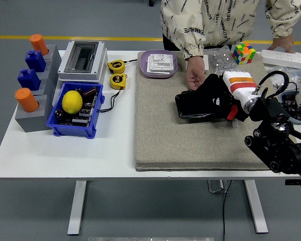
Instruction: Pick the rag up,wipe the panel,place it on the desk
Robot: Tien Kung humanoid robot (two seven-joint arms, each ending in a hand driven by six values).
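— Where is your hand?

— My right hand (210,98) is over the grey mat (160,135), toward the bench's (50,150) far right corner. My arm comes in from the right edge. The left one is out of view.

— And the rag?

— A dark flat thing (193,110) lies on the mat under my black fingers (190,100). I cannot tell whether it is the rag or a panel; it is partly hidden by my hand. My fingers lie spread and flat over it, pressing down rather than curling round it.

— Anyone else near?

— A person stands at the far edge. One of the person's hands (194,76) rests on the mat just beyond my fingers, near but apart. The other hand (282,44) is at the far right corner, by a white power strip (291,59).

— What else is on the bench?

— At the far edge, a purple plate (143,65) carries a white switch panel (160,63). Left of the mat sit two yellow tape measures (117,73) and a blue bin (70,128) holding a lemon (72,101). A colourful cube (243,52) stands at the far edge, right of the person's near hand.
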